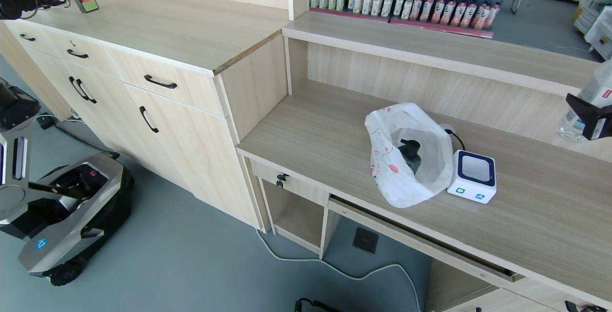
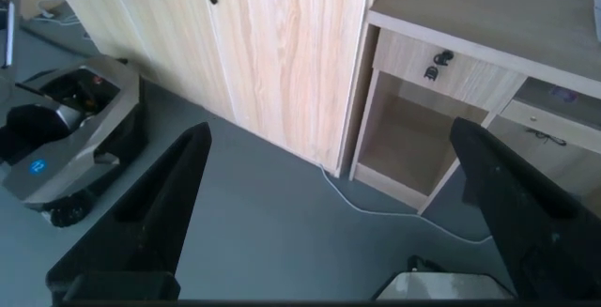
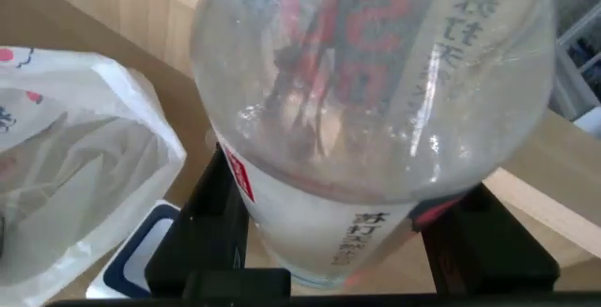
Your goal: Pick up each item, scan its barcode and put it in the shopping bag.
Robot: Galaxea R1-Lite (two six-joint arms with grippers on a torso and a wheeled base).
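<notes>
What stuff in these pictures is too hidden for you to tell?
Dark item inside the shopping bag: head view, bag's walls hide most of it.
Bottle: head view, cut off by the right edge; the right gripper covers part of it.
Scanner's cable: head view, partly behind the bag.

The pale wood-grain counter (image 1: 325, 130) looks matt and smooth. The thin white plastic shopping bag (image 1: 387, 168) is crinkled and translucent; the clear plastic bottle (image 3: 376, 110) is glossy; the white plastic scanner box (image 1: 472, 177) is smooth.

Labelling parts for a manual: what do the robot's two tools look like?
Left tool: two matte black, flat fingers tapering to blunt tips. Right tool: also black and blocky, with a small white sticker on its side.
</notes>
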